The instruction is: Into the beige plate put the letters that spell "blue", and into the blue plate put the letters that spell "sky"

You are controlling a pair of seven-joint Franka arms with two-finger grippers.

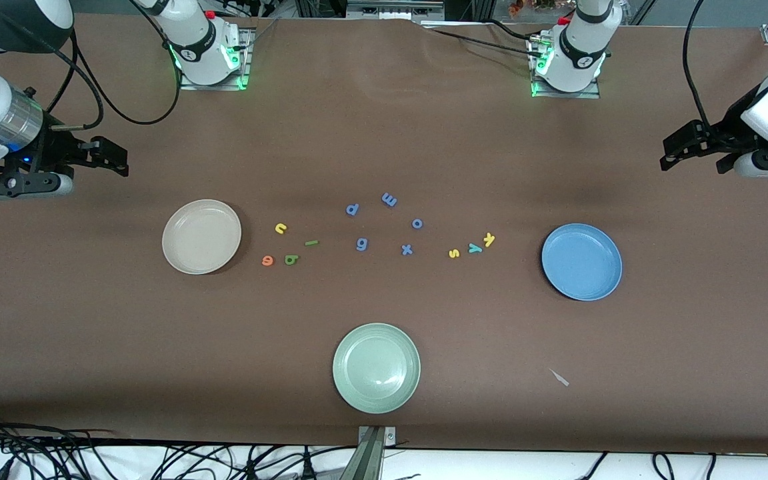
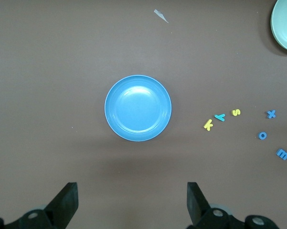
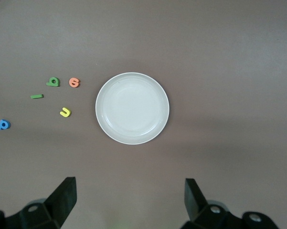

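Observation:
The empty beige plate (image 1: 201,236) lies toward the right arm's end of the table. Beside it are the yellow u (image 1: 281,229), green l (image 1: 311,243), orange e (image 1: 267,261) and dark green b (image 1: 291,259). The empty blue plate (image 1: 581,261) lies toward the left arm's end, with the yellow s (image 1: 453,253), teal y (image 1: 475,248) and yellow k (image 1: 489,239) beside it. My right gripper (image 1: 115,160) hangs open and empty, up in the air off the beige plate (image 3: 132,108). My left gripper (image 1: 674,156) hangs open and empty off the blue plate (image 2: 138,108).
A pale green plate (image 1: 376,367) sits nearest the front camera, mid-table. Several periwinkle-blue letters (image 1: 389,199) are scattered between the two letter groups. A small grey scrap (image 1: 560,377) lies nearer the front camera than the blue plate.

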